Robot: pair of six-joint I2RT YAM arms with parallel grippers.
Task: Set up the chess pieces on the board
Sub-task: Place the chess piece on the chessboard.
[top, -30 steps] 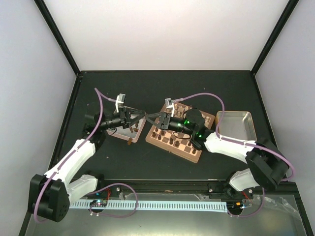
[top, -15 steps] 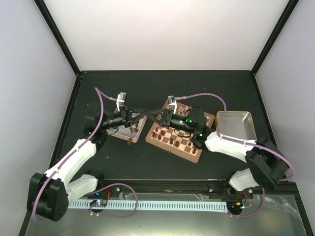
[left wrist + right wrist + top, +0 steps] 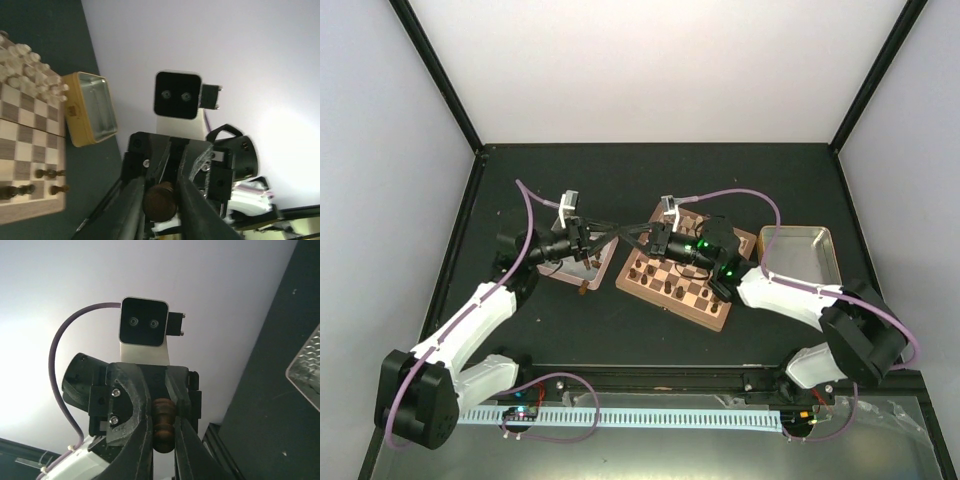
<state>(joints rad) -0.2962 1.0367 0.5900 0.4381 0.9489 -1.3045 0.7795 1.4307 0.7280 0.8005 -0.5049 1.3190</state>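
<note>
My left gripper and right gripper have stayed together since a second ago. They meet tip to tip between the tray and the board, and both clamp one dark piece above the table.

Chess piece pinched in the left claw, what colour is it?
The chess piece is dark brown, clearest in the left wrist view.

The board is checked light tan and dark brown, its rim tan wood. Chess pieces on it are dark brown, the chessmen cream-white. The tray beside the board has mustard-yellow walls, silver inside. The chess piece between the black jaws is dark brown.
</note>
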